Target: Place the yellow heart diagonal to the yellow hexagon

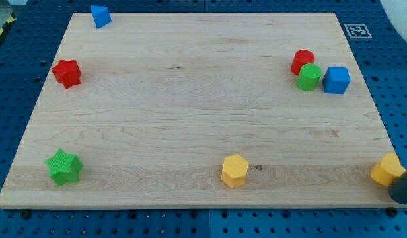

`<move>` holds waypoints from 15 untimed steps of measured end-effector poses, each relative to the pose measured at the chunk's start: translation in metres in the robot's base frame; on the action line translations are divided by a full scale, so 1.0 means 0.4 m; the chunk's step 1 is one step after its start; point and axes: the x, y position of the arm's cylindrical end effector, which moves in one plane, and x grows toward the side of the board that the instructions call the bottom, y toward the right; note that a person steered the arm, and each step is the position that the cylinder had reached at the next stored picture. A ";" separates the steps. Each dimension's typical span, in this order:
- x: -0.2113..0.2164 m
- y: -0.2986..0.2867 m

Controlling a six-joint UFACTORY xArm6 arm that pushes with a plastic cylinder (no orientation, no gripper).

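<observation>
Closest to us, at the view's bottom right, our tip (398, 193) shows as a dark rounded end, cut by the view's right edge. This tool is a plain rod; it grips nothing and touches, or all but touches, the lower right side of the yellow heart (387, 170).

Largest in view is the blue perforated base (395, 99), which frames everything. On it lies the pale wooden worktop (190, 99), and every block sits loose on that. A small black-and-white marker (357, 30) lies on the base just off the worktop's top right corner.

Among the blocks, the blue cube (336, 80) stands at the view's right, with the green cylinder (309, 77) just beside it on its left. The red cylinder (302, 61) sits behind the green one, touching it. The green star (64, 166) rests near the bottom left corner. The red star (67, 73) lies along the left edge, well above the green star.

The yellow hexagon (234, 171) stands near the bottom edge, a little right of centre. The yellow heart sits at the worktop's right edge by the bottom right corner, level with the hexagon and well apart from it. The blue triangular block (100, 16) perches at the top edge, towards the left.
</observation>
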 end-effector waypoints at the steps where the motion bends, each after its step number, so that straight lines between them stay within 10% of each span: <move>1: -0.001 0.006; 15: -0.380 -0.259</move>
